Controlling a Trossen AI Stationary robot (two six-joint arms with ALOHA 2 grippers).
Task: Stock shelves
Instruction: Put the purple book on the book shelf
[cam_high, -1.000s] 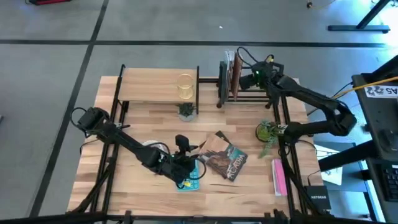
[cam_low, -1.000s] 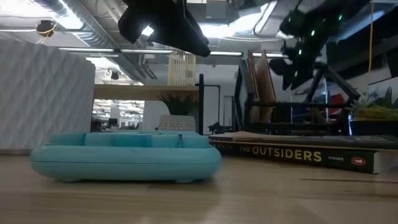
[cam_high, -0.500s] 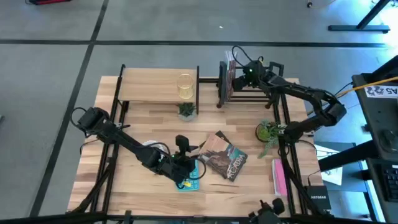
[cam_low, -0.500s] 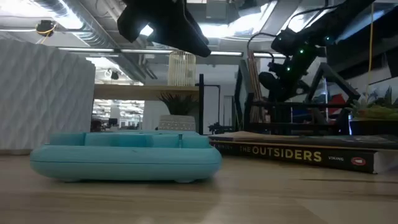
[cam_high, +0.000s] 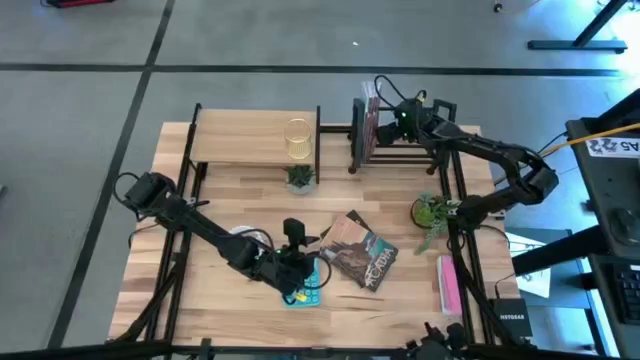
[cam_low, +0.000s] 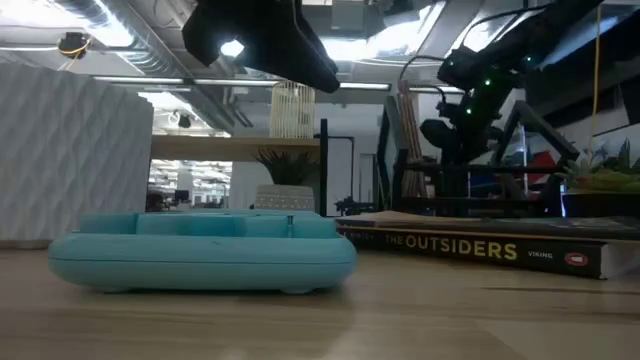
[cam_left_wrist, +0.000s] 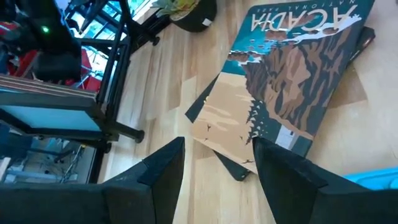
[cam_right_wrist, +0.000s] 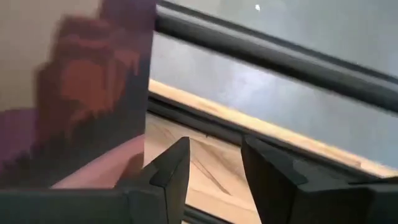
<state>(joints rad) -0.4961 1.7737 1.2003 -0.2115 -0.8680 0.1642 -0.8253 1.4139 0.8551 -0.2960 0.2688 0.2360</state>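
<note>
shelves first: the wooden shelf (cam_high: 255, 135) stands at the back of the table with a glass (cam_high: 297, 139) on its board, and the black rack (cam_high: 385, 135) sits just beside it to the right, books (cam_high: 370, 120) standing upright in it

my right gripper (cam_high: 397, 118) is at the rack beside those books, fingers spread with nothing between them; in my right wrist view a book cover (cam_right_wrist: 74, 93) is close beside them. i judge the shelving step there is about done

my left gripper (cam_high: 292, 262) hangs low over the teal tray (cam_high: 306, 288) at the front, fingers parted and empty, pointing toward the acadia book (cam_high: 360, 252). the stack of books there seems the next thing to stock. it lies flat, so i'd need to get a finger under an edge before lifting

a pink book (cam_high: 448, 283) and a small plant (cam_high: 430, 213) wait on the right side
</note>
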